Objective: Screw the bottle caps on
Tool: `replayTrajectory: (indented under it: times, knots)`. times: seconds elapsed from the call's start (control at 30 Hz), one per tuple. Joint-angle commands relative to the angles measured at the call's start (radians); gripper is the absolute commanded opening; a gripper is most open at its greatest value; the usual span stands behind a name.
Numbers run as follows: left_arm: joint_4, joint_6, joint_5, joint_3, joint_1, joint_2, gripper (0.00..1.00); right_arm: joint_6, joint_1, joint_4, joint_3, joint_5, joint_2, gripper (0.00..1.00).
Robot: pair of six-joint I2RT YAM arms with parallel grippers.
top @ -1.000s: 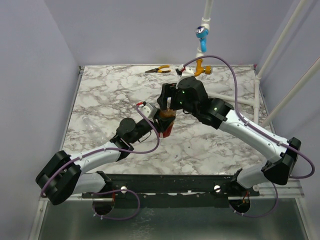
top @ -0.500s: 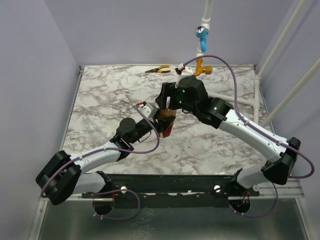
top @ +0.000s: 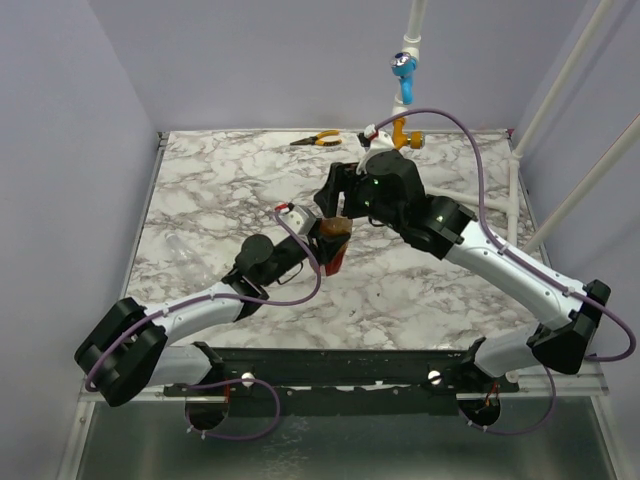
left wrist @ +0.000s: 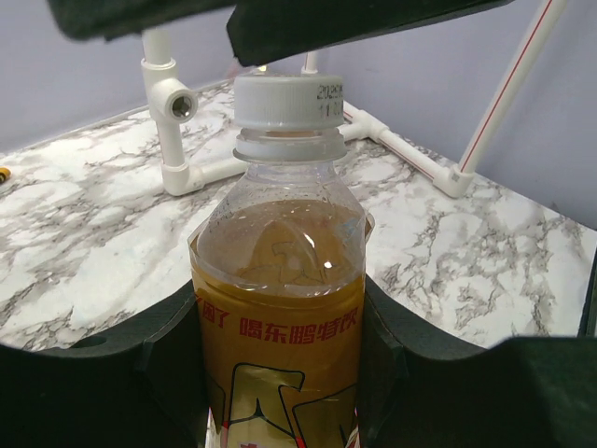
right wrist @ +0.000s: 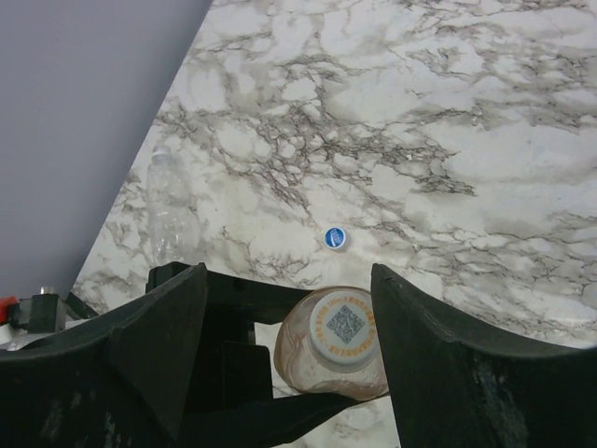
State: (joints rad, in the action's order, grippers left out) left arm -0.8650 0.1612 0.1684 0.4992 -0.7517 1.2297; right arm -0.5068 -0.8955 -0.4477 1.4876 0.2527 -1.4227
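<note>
My left gripper (top: 322,246) (left wrist: 280,359) is shut on the bottle (top: 334,243) (left wrist: 278,280), a clear one with amber contents and a red-lettered label, held upright above the table. A white cap (left wrist: 287,101) (right wrist: 342,325) sits on its neck. My right gripper (top: 337,205) (right wrist: 289,275) is open just above the bottle, its fingers (right wrist: 457,364) apart on either side of the white cap and not touching it. A bright blue cap (right wrist: 335,237) lies loose on the marble beyond the bottle.
An empty clear bottle (top: 181,250) (right wrist: 168,210) lies at the table's left. Orange-handled pliers (top: 318,139) lie at the back edge. A light-blue valve handle (top: 403,68) and white pipes (top: 515,190) (left wrist: 177,140) stand at the back right.
My right gripper has lifted and drawn back a little from the bottle top, so the bottle's shoulder shows more. The left gripper still holds the bottle in place.
</note>
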Motion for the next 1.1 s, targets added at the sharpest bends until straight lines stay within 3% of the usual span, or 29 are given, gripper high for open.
replayTrajectory:
  times: [0.0,0.2,0.5,0.73,1.07]
  knots:
    - [-0.017,0.01,0.005,0.023,0.013,0.017,0.23,-0.018,-0.003,-0.023,-0.011,-0.018,0.032,0.74]
    - [-0.017,0.003,0.011,0.034,0.021,0.019,0.23,-0.033,-0.007,-0.035,-0.046,-0.002,0.058,0.74]
    - [-0.014,0.008,0.036,0.022,0.02,0.001,0.23,-0.05,-0.005,-0.107,0.026,0.176,0.026,0.78]
    - [-0.007,0.011,0.044,0.033,0.02,-0.008,0.23,-0.034,-0.005,-0.052,0.053,0.048,-0.054,0.76]
    - [-0.005,0.012,0.044,0.033,0.021,-0.003,0.23,-0.044,-0.007,-0.037,0.051,0.044,-0.061,0.69]
